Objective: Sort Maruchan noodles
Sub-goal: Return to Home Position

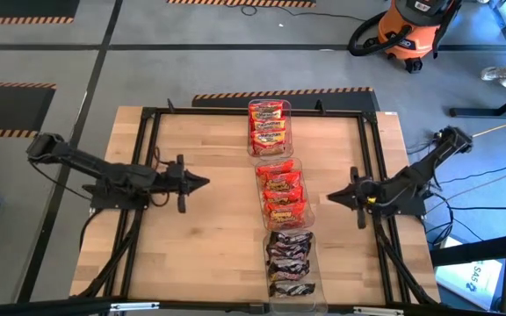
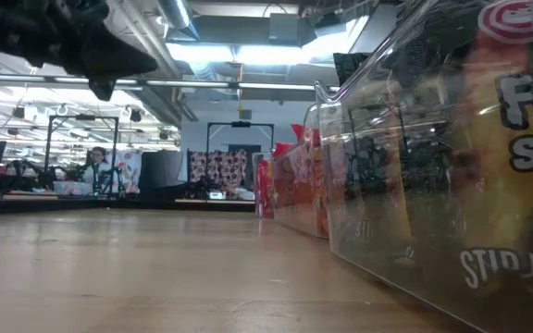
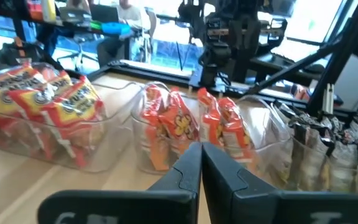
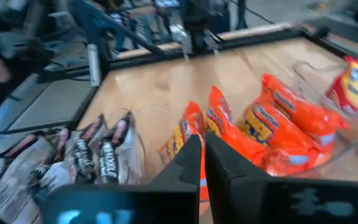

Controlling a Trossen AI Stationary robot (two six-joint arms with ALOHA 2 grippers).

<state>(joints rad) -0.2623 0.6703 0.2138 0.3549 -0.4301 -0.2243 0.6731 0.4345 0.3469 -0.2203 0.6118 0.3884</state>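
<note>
The left fingers are pressed together and empty, pointing right over the left half of the table. The right fingers are also pressed together and empty, pointing left over the right half. Between them, three clear bins stand in a line down the table's middle. Red-yellow noodles fill the far bin, orange noodles the middle one, and dark noodles the near one.

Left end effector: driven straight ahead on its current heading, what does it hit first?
The left end effector would likely meet the wall of the middle clear bin first, orange noodle packs behind it; height is unclear.
</note>
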